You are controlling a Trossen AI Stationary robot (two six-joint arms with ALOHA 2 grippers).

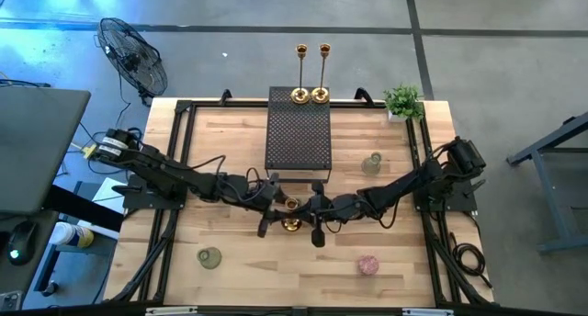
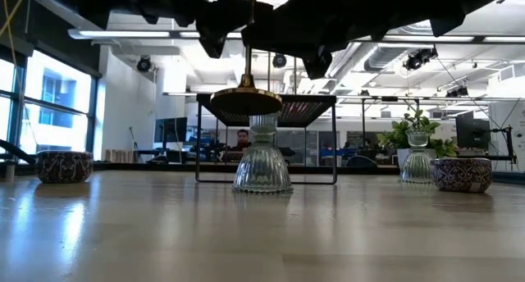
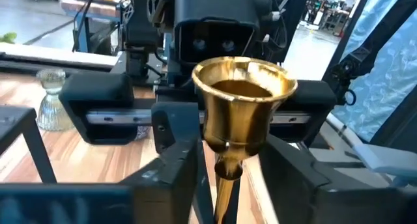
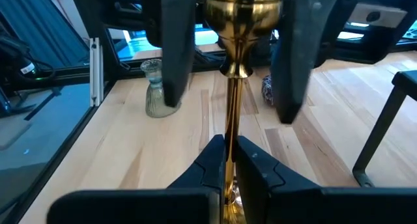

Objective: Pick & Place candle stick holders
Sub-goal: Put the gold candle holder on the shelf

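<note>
Slim shiny gold candlestick (image 4: 232, 113) pinched in right gripper (image 4: 229, 160).

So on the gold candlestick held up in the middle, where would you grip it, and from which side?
On the slim stem of the gold candlestick, below the flared cup and above the round base, coming in level from the side. It hangs upright, and cup and base are too wide. The right gripper is shut there; the left gripper flanks it.
</note>
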